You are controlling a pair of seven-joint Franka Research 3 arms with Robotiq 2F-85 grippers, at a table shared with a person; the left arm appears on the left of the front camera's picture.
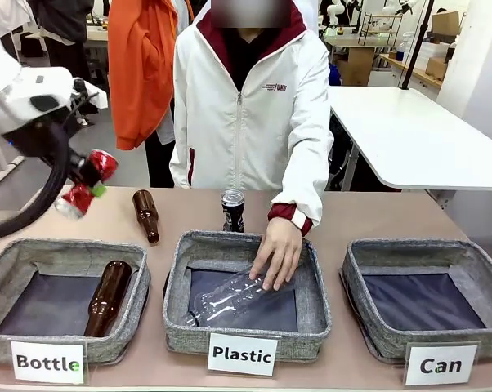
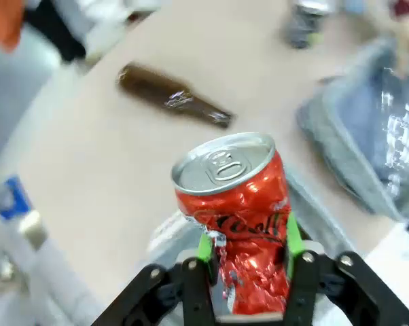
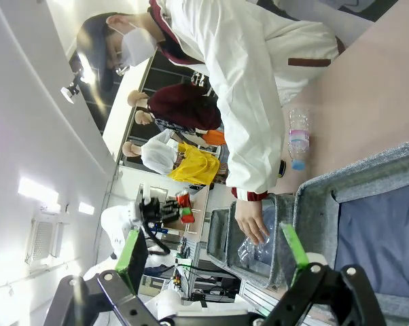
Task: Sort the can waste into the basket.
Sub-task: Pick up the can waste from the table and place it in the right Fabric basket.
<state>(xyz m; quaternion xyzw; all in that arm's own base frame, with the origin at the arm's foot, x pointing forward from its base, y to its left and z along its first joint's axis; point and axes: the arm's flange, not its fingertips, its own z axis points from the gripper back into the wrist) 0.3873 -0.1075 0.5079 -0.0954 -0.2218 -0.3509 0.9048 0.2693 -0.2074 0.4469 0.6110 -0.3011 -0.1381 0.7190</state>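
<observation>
Left gripper point(image 2: 249, 241) pinches the red can point(image 2: 232, 197) aloft for hauling right to the Can basket point(image 1: 483, 265); right gripper point(image 3: 215, 251) gapes wide, empty.

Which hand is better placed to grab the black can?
Probably right: the right hand is open and empty by the Can basket; the left hand is shut on the red can.

Front view: bright, even overhead light, sharp except for the moving left gripper and red can, with only soft shadows on the table point(image 1: 377, 216). Left wrist view: background heavily motion-blurred, the brown bottle point(image 2: 174, 97) smeared, while the red can point(image 2: 235, 204) is crisp, with glare on its lid. Right wrist view: ceiling lights point(image 3: 36, 191) blown out at the left edge — straight lines bowed by the wide lens.
</observation>
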